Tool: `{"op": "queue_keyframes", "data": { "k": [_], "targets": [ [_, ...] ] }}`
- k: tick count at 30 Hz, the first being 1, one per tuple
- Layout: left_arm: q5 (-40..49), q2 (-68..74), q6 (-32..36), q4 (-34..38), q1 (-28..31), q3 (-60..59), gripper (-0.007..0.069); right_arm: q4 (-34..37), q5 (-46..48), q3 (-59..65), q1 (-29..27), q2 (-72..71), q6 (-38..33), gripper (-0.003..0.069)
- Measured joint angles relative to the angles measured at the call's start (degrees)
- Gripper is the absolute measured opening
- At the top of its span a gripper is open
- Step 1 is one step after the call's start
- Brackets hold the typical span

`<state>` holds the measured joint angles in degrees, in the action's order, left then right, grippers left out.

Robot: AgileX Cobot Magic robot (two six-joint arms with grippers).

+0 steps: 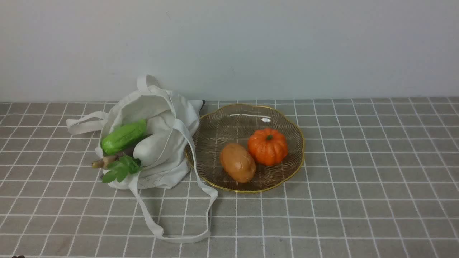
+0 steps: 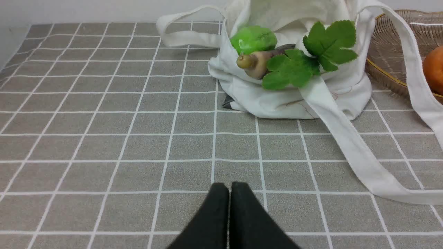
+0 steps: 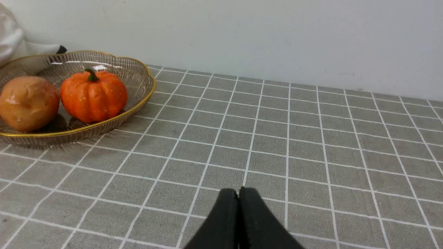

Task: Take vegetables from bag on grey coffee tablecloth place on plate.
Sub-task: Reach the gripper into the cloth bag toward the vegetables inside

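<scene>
The off-white cloth bag lies open on the grid tablecloth, left of the plate. In its mouth are the light-green gourd, the white radish with green leaves, and the eggplant, seen only as a dark sliver with a tan stem end. In the left wrist view my left gripper is shut and empty, low over the cloth, well short of the bag, gourd and leaves. My right gripper is shut and empty, away from the plate.
An orange pumpkin and a brown potato lie on the plate. The bag's long strap loops forward over the cloth below the plate. A plain white wall closes the back. Neither arm shows in the front view.
</scene>
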<state>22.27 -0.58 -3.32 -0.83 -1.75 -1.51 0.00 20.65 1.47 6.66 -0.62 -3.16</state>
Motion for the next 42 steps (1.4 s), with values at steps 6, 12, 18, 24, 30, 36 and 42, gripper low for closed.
{"op": "queue_keyframes", "data": {
  "k": [6,12,18,24,30,36,42],
  "targets": [
    [0.0,0.0,0.0,0.0,0.0,0.0,-0.0008,0.0,0.0,0.0,0.0,0.0,0.0,-0.0015],
    [0.0,0.0,0.0,0.0,0.0,0.0,-0.0008,0.0,0.0,0.0,0.0,0.0,0.0,-0.0015],
    [0.0,0.0,0.0,0.0,0.0,0.0,-0.0008,0.0,0.0,0.0,0.0,0.0,0.0,-0.0015],
    [0.0,0.0,0.0,0.0,0.0,0.0,-0.0008,0.0,0.0,0.0,0.0,0.0,0.0,-0.0015],
    [0.0,0.0,0.0,0.0,0.0,0.0,-0.0008,0.0,0.0,0.0,0.0,0.0,0.0,-0.0015],
    [0.0,0.0,0.0,0.0,0.0,0.0,-0.0008,0.0,0.0,0.0,0.0,0.0,0.0,-0.0015],
    [-0.1,0.0,-3.2,4.4,0.0,0.0,-0.0008,0.0,0.0,0.0,0.0,0.0,0.0,-0.0015]
  ]
}}
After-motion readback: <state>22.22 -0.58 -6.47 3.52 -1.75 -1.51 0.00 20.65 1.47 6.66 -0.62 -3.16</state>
